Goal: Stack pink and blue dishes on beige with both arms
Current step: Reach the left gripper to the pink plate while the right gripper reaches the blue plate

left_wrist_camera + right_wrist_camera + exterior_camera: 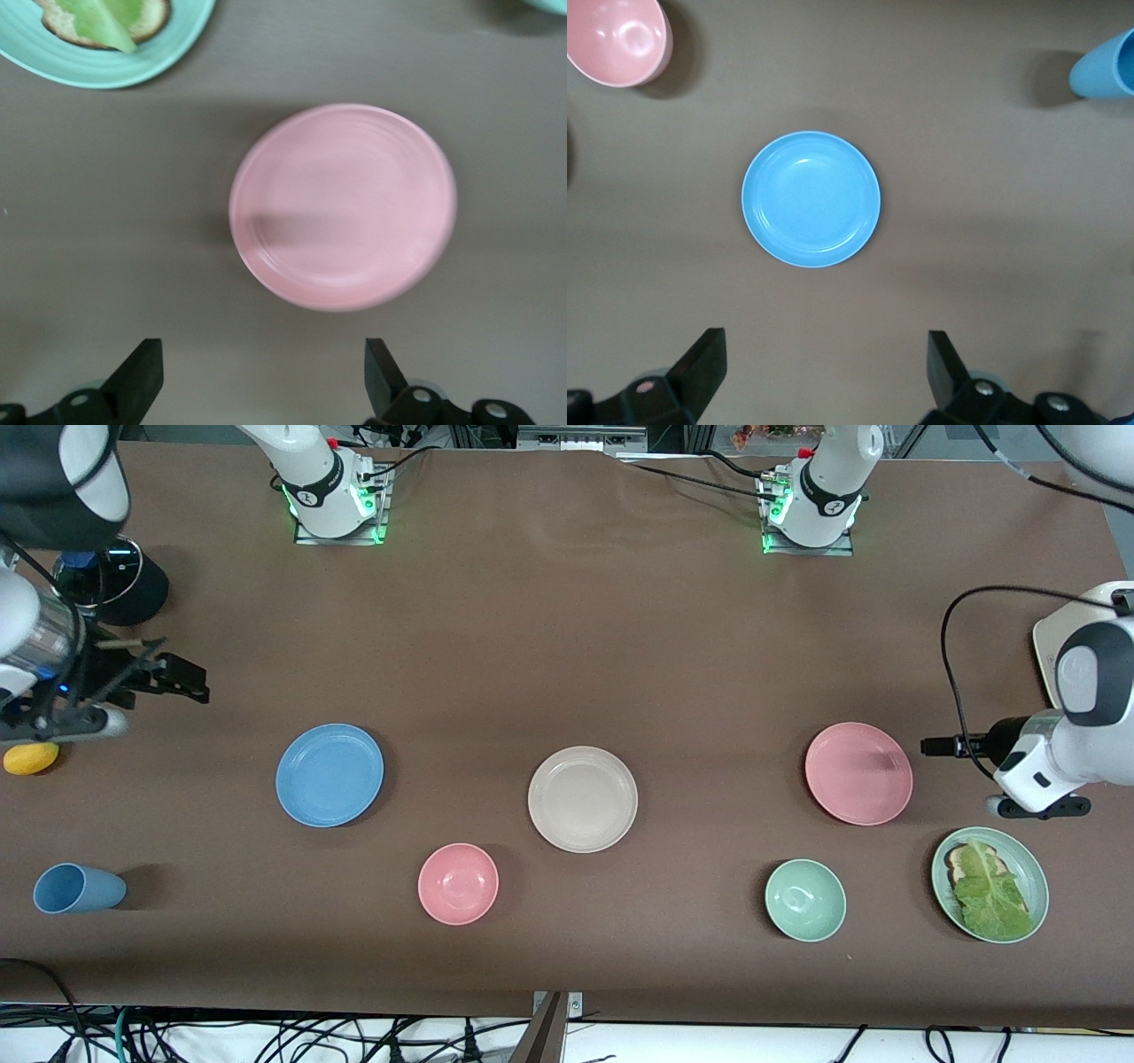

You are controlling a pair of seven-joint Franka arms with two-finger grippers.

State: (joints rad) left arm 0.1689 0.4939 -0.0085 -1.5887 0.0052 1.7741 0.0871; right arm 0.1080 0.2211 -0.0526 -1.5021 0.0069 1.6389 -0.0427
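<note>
A brown table [567,646] holds the beige plate [582,798] mid-frame, between the blue plate [330,774] and pink plate [858,772], ready for stacking. The right gripper [824,372] and left gripper [261,376] each hang over the table beside their plate, jaws wide, holding nothing.

Your two arms are glossy white with black joint bands, trailing black cables, green-lit bases and black pincer fingers [142,376].

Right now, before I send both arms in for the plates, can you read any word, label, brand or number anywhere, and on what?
No readable text anywhere.
Right arm's base: a small round dark mark, too small to read.
Left arm's base: the same kind of mark, unreadable.
Pink plate, blue plate, beige plate: plain, no print.
</note>
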